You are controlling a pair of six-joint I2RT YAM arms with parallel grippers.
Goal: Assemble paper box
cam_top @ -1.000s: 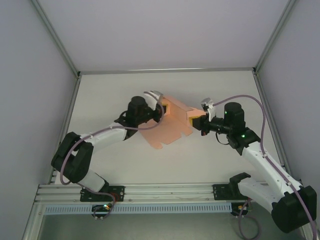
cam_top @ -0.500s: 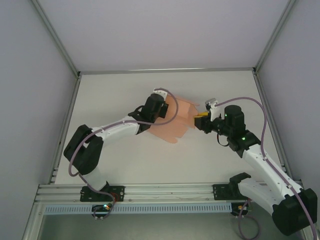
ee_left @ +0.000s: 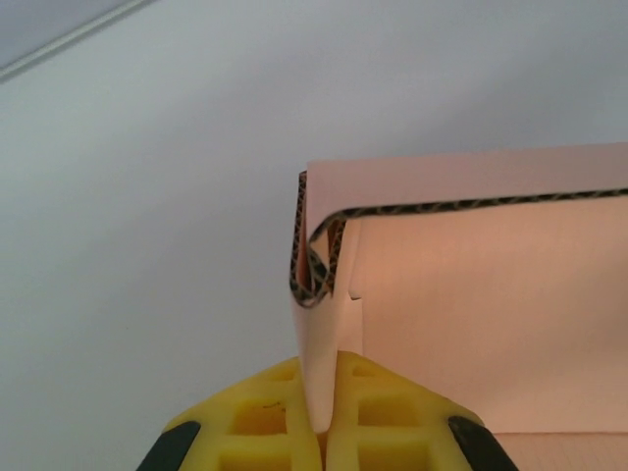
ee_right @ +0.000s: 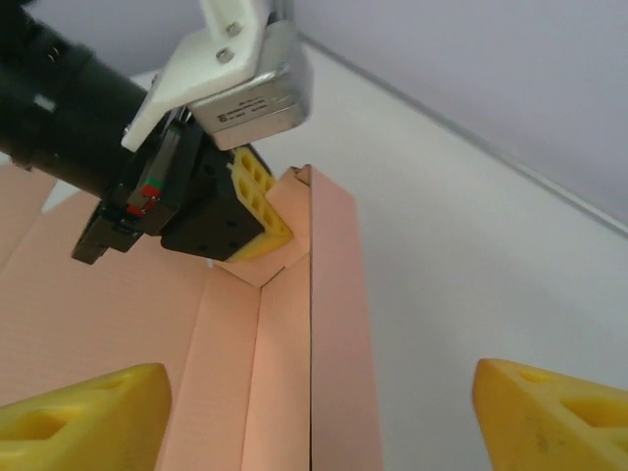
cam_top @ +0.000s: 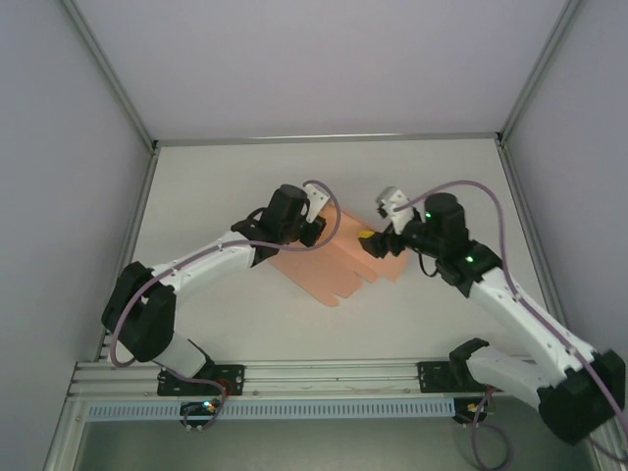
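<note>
1. Currently the salmon-pink corrugated-card paper box [cam_top: 339, 265] is mid-table on the white tabletop [cam_top: 245, 177], between the two arms. It's only part-folded.
2. Top view: there's a broad flat panel with cut tabs along its near edge and a wall folded up along the far side. Can't tell whether the panel rests fully on the table or is tipped up.
3. Left gripper [ee_left: 319, 412]: the yellow pads are clamped tight on a thin upright flap of the card. The flap edge is sandwiched between both pads with no gap.
4. Left wrist view: just above the pinch the card curls over into a doubled edge. The corrugated cut edge shows as a dark wavy line running right along the top of the wall.
5. Right gripper [ee_right: 314, 422]: jaws spread wide and holding nothing. Its yellow fingertips [ee_right: 83, 412] sit at the two bottom corners of the right wrist view.
6. The folded-up wall runs up between those fingertips and touches neither.
7. Right wrist view: the left gripper's yellow pad sits at the far end of that wall, on the corner where the flap folds in.
8. Top view: both grippers are close together at the far side of the box, the left at its far-left corner and the right over its right part.
9. A purple cable [cam_top: 471, 191] loops over the right arm.
</note>
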